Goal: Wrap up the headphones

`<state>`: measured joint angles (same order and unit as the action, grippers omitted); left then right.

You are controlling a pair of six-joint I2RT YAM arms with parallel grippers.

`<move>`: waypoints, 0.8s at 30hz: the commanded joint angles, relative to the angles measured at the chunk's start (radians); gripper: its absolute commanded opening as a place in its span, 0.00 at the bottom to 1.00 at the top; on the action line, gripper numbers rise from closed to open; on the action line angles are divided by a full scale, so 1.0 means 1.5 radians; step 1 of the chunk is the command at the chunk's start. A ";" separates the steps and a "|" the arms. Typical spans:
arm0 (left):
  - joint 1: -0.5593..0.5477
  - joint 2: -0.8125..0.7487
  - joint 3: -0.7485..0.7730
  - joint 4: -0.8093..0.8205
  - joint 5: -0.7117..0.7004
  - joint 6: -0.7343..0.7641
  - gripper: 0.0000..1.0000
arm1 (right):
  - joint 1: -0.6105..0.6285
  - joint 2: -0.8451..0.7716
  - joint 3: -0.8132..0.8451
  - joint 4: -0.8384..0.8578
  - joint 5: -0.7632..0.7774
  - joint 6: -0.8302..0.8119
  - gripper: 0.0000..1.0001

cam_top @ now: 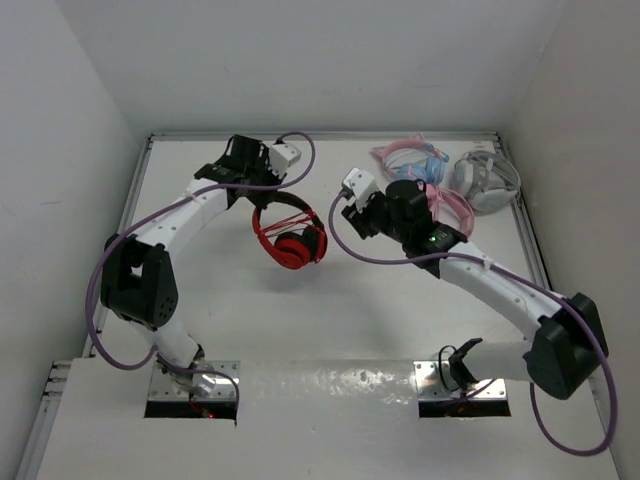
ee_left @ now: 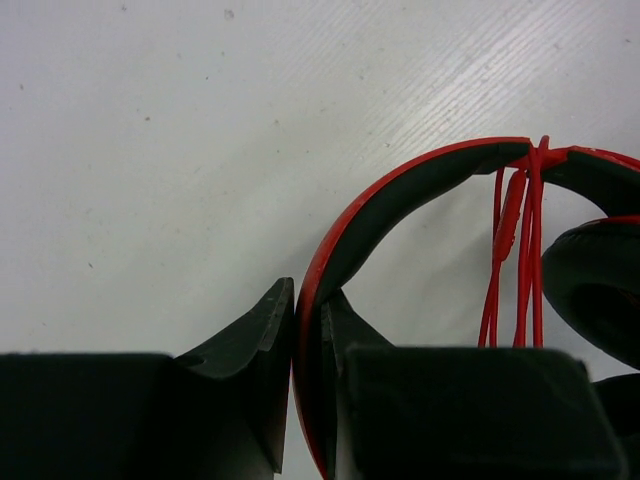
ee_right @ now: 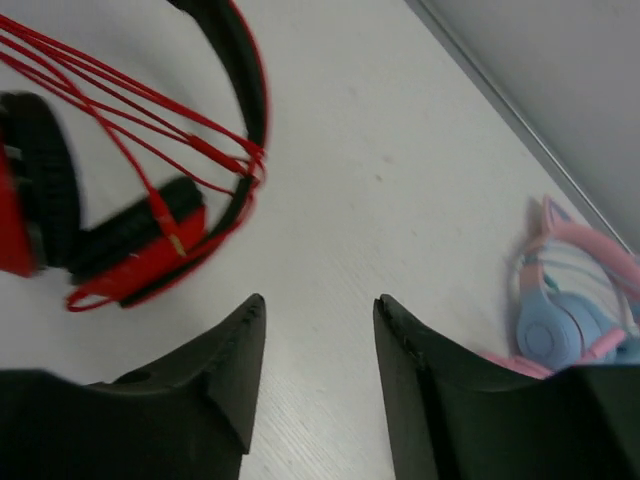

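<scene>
The red headphones (cam_top: 292,240) hang above the table from my left gripper, their thin red cable (cam_top: 285,213) running in several strands across the black-and-red headband. In the left wrist view the headband (ee_left: 400,190) passes between my fingers, with cable strands (ee_left: 520,260) and an ear cup (ee_left: 600,290) to the right. My left gripper (ee_left: 308,300) is shut on the headband; it also shows in the top view (cam_top: 255,192). My right gripper (ee_right: 320,305) is open and empty above bare table, right of the headphones (ee_right: 130,240). In the top view the right gripper (cam_top: 352,212) sits apart from them.
Pink headphones (cam_top: 420,160) with blue cups (ee_right: 560,320) and grey-white headphones (cam_top: 485,180) lie at the back right, close behind the right arm. White walls (cam_top: 320,70) enclose the table at the back and sides.
</scene>
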<state>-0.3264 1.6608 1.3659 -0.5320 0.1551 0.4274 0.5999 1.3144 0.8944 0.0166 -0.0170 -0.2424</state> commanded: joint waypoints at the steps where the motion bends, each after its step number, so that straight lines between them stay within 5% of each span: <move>1: -0.002 -0.002 0.061 -0.018 0.070 0.057 0.00 | 0.037 -0.040 0.016 0.003 -0.138 0.030 0.48; 6: -0.018 0.005 0.085 -0.039 0.070 0.070 0.00 | 0.083 -0.019 0.054 -0.031 -0.188 0.018 0.57; 11: -0.040 0.002 0.088 -0.060 0.072 0.094 0.00 | 0.085 0.019 0.078 -0.015 -0.229 0.048 0.47; 24: -0.059 0.004 0.077 -0.096 0.069 0.107 0.00 | 0.105 0.033 0.075 0.009 -0.284 0.079 0.44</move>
<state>-0.4034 1.6737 1.4532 -0.6868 0.2222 0.5766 0.7410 1.3830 0.9714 -0.0010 -0.3988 -0.1375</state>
